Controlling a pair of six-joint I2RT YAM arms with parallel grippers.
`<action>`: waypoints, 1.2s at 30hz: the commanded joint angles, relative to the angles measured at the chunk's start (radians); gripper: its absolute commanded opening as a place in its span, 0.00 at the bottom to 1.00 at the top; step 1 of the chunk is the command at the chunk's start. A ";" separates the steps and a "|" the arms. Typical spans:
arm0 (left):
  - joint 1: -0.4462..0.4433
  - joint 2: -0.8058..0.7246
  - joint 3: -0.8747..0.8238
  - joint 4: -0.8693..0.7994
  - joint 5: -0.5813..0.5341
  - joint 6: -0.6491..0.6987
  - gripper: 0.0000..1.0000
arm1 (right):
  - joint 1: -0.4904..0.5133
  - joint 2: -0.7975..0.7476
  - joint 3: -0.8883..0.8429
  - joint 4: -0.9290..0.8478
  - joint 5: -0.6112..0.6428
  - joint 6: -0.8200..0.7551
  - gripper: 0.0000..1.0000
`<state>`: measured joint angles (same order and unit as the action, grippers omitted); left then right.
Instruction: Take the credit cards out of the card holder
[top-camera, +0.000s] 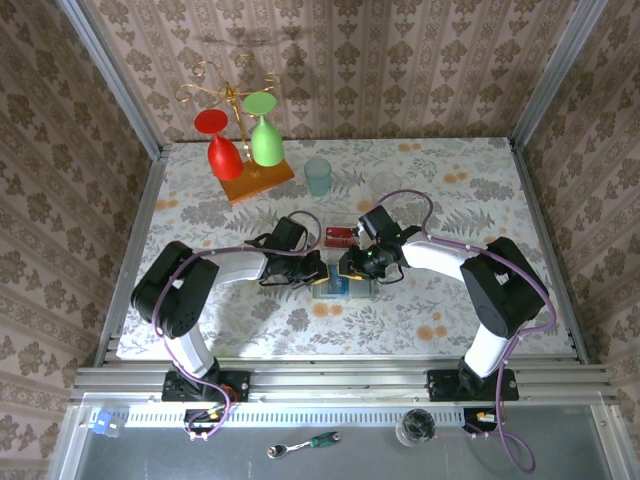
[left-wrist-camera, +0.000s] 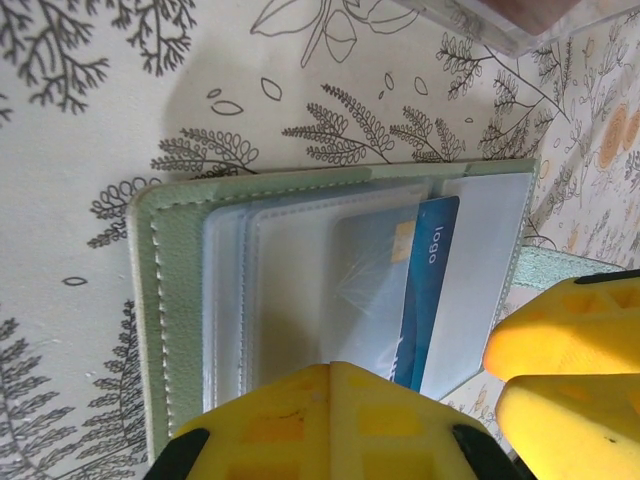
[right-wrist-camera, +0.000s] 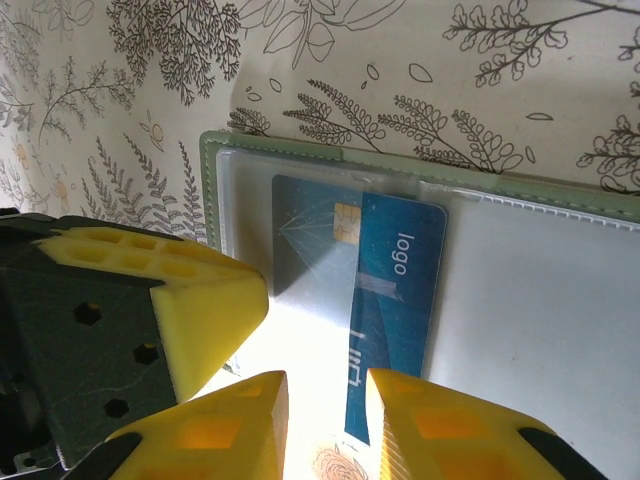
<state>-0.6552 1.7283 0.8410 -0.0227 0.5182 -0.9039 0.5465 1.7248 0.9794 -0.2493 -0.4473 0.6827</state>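
1. From above, my two arms meet at mid-table over the single open card holder. My left gripper and right gripper sit close together on it. One blue card shows in the holder. A small patch of red cards lies just behind, apart from the holder; I cannot count them. Farther back stand one teal cup and one rack with two upturned wine glasses, one red and one green.

2. In my left wrist view, the card holder lies flat with its clear sleeves facing up. One blue card sticks partway out of a sleeve. My left gripper is clenched, its two fingers pressed together over the holder's near edge. My right gripper's yellow fingers stand just beside the card.

3. In my right wrist view, one blue card lies half out of the sleeve on the card holder. My right gripper has its two fingers slightly parted at the card's near end, not clamped on it. My left gripper rests at the holder's edge.
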 joint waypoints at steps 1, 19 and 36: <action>-0.003 0.021 -0.011 -0.013 -0.006 0.018 0.00 | -0.008 0.012 -0.021 0.016 0.006 0.010 0.29; 0.002 0.024 -0.027 -0.020 -0.007 0.020 0.00 | -0.015 0.068 -0.038 0.059 -0.035 0.032 0.31; 0.003 0.025 -0.025 -0.024 -0.006 0.021 0.00 | -0.017 0.043 -0.051 0.067 -0.021 0.038 0.34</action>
<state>-0.6540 1.7290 0.8307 -0.0219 0.5163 -0.9039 0.5339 1.7798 0.9459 -0.1837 -0.4641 0.7109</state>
